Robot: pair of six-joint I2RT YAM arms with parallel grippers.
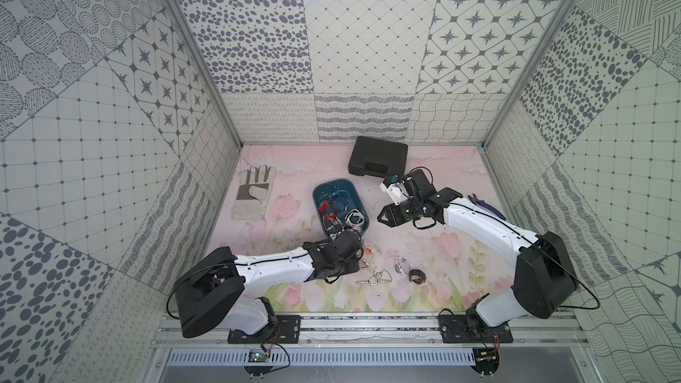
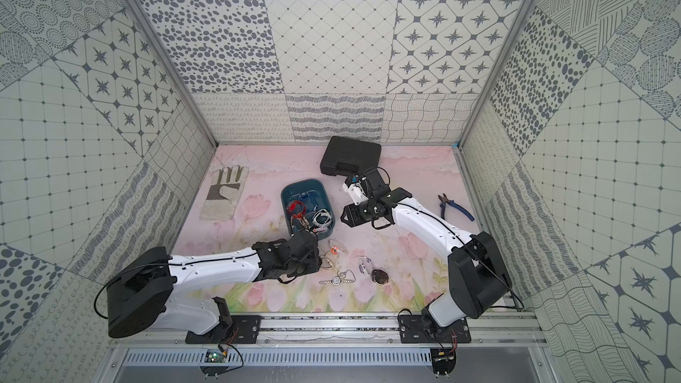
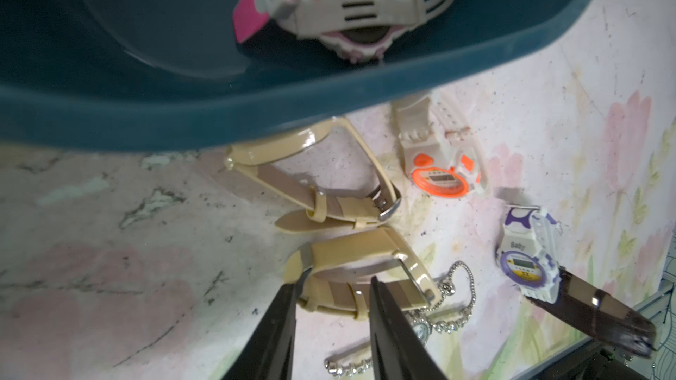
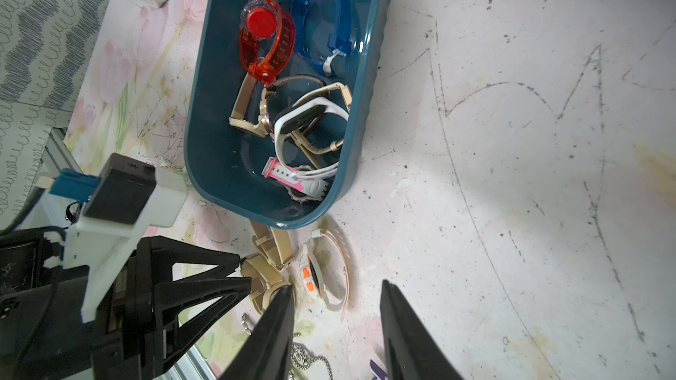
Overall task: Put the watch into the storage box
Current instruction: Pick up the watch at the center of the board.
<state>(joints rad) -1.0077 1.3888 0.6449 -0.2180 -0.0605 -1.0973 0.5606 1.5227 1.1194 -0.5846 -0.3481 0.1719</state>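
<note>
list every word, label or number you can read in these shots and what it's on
"Baby": on the white-and-purple plastic toy watch, above its round dial, in the left wrist view.
Small display on that dial: too blurred to read.
Display of the white-and-orange plastic toy watch: too blurred to read.
Dark teal plastic storage box and black plastic hard case: no text visible.
</note>
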